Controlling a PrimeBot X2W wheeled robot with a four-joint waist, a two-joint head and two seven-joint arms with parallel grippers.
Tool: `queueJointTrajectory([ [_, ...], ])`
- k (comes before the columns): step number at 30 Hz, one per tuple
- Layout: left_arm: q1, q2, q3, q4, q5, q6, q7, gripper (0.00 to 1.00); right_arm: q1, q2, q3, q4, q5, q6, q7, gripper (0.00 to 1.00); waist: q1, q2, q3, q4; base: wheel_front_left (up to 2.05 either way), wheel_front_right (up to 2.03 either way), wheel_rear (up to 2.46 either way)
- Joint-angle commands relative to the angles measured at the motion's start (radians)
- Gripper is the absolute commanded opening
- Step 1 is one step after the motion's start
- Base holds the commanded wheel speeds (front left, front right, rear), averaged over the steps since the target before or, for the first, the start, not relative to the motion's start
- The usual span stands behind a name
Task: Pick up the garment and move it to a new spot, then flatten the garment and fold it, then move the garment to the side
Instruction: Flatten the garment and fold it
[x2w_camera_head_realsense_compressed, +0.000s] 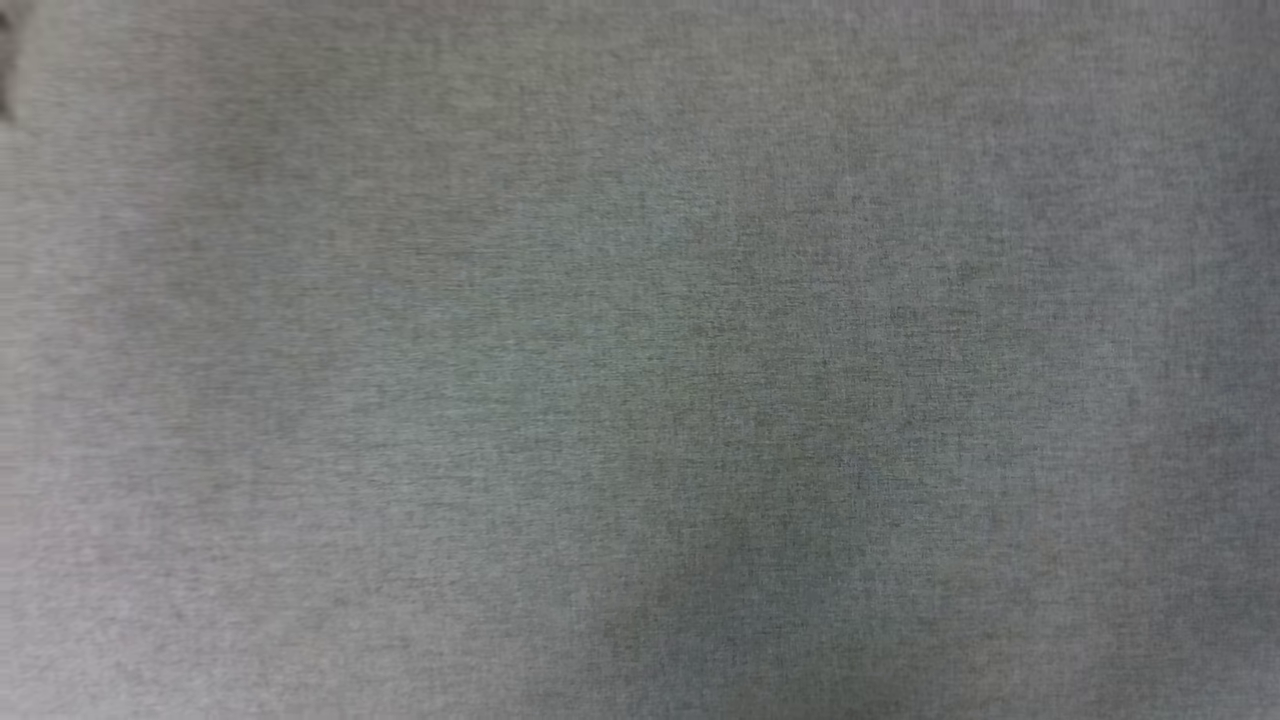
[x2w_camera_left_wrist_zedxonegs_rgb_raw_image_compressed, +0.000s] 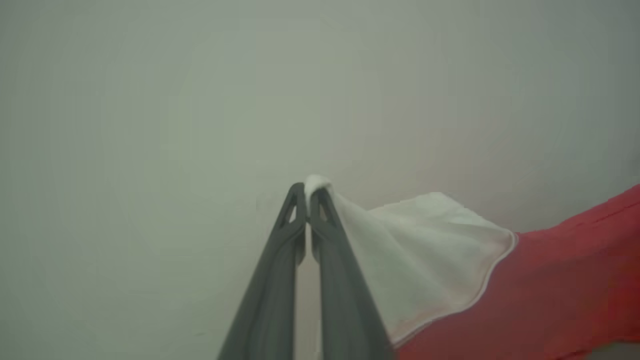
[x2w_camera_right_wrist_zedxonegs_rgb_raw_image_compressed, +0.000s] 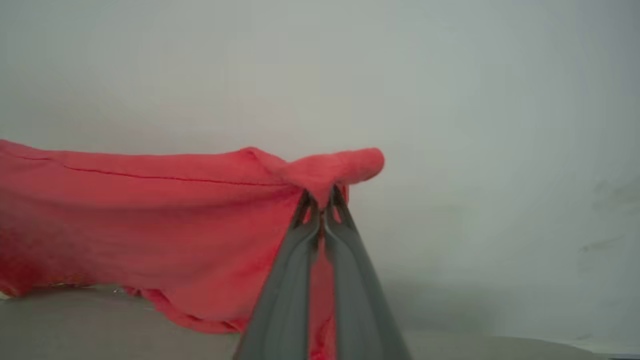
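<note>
The garment (x2w_camera_left_wrist_zedxonegs_rgb_raw_image_compressed: 550, 280) is a red shirt with a white sleeve (x2w_camera_left_wrist_zedxonegs_rgb_raw_image_compressed: 425, 250). In the left wrist view my left gripper (x2w_camera_left_wrist_zedxonegs_rgb_raw_image_compressed: 307, 192) is shut on the tip of that white sleeve, and the cloth trails off to the right. In the right wrist view my right gripper (x2w_camera_right_wrist_zedxonegs_rgb_raw_image_compressed: 320, 197) is shut on a bunched red edge of the garment (x2w_camera_right_wrist_zedxonegs_rgb_raw_image_compressed: 150, 220), which stretches away to the left and hangs clear of the grey surface (x2w_camera_right_wrist_zedxonegs_rgb_raw_image_compressed: 100, 330) below.
The head view looks down on plain grey cloth table cover (x2w_camera_head_realsense_compressed: 640, 360), with a small dark shape (x2w_camera_head_realsense_compressed: 6, 70) at the upper left edge. A pale blank background (x2w_camera_right_wrist_zedxonegs_rgb_raw_image_compressed: 450, 75) lies behind both grippers.
</note>
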Motion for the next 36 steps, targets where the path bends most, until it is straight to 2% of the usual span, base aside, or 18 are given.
queueJointTrajectory([
  [1, 0.101, -0.01, -0.014, -0.004, -0.008, 0.0, -0.021, 0.0, 0.064, -0.009, 0.022, 0.023, -0.005, -0.001, -0.027, 0.0, -0.0002, 0.0, -0.03, 0.019, 0.0, 0.0, 0.0],
  [6, 0.385, -0.021, -0.028, -0.036, -0.051, 0.012, -0.044, 0.0, 0.235, -0.016, 0.108, 0.074, -0.012, -0.001, -0.058, 0.0, -0.0002, 0.0, -0.1, 0.028, 0.0, 0.0, 0.0],
  [7, 0.385, -0.021, -0.028, -0.036, -0.051, 0.012, -0.044, 0.0, 0.235, -0.016, 0.108, 0.074, -0.012, -0.001, -0.058, 0.0, -0.0002, 0.0, -0.1, 0.028, 0.0, 0.0, 0.0],
  [12, 0.67, -0.012, -0.051, -0.121, -0.088, 0.036, -0.051, 0.0, 0.413, -0.046, 0.169, 0.095, 0.048, -0.001, -0.073, 0.0, -0.0002, 0.0, -0.205, 0.061, 0.0, 0.0, 0.0],
  [17, 0.901, 0.035, -0.083, -0.243, -0.114, 0.063, -0.018, 0.0, 0.586, -0.096, 0.214, 0.062, 0.139, -0.001, -0.066, 0.0, -0.0002, 0.0, -0.302, 0.085, 0.0, 0.0, 0.0],
  [18, 0.989, 0.067, -0.091, -0.295, -0.133, 0.076, 0.016, 0.0, 0.654, -0.116, 0.237, 0.033, 0.168, -0.001, -0.062, 0.0, -0.0002, 0.0, -0.334, 0.091, 0.0, 0.0, 0.0],
  [19, 0.989, 0.067, -0.091, -0.295, -0.133, 0.076, 0.016, 0.0, 0.654, -0.116, 0.237, 0.033, 0.168, -0.001, -0.062, 0.0, -0.0002, 0.0, -0.334, 0.091, 0.0, 0.0, 0.0],
  [22, 1.153, 0.133, -0.112, -0.411, -0.163, 0.109, 0.082, 0.0, 0.782, -0.154, 0.277, -0.042, 0.228, -0.001, -0.048, 0.0, -0.0002, 0.0, -0.392, 0.096, 0.0, 0.0, 0.0],
  [23, 1.153, 0.133, -0.112, -0.411, -0.163, 0.109, 0.082, 0.0, 0.782, -0.154, 0.277, -0.042, 0.228, -0.001, -0.048, 0.0, -0.0002, 0.0, -0.392, 0.096, 0.0, 0.0, 0.0],
  [27, 1.312, 0.196, -0.135, -0.525, -0.196, 0.149, 0.144, 0.0, 0.904, -0.186, 0.276, -0.099, 0.262, -0.001, -0.027, 0.0, -0.0002, 0.0, -0.447, 0.1, 0.0, 0.0, 0.0],
  [36, 1.562, 0.303, -0.176, -0.726, -0.282, 0.221, 0.269, 0.0, 1.176, -0.226, 0.206, -0.255, 0.326, -0.001, 0.103, 0.0, -0.0002, 0.0, -0.534, 0.105, 0.0, 0.0, 0.0],
])
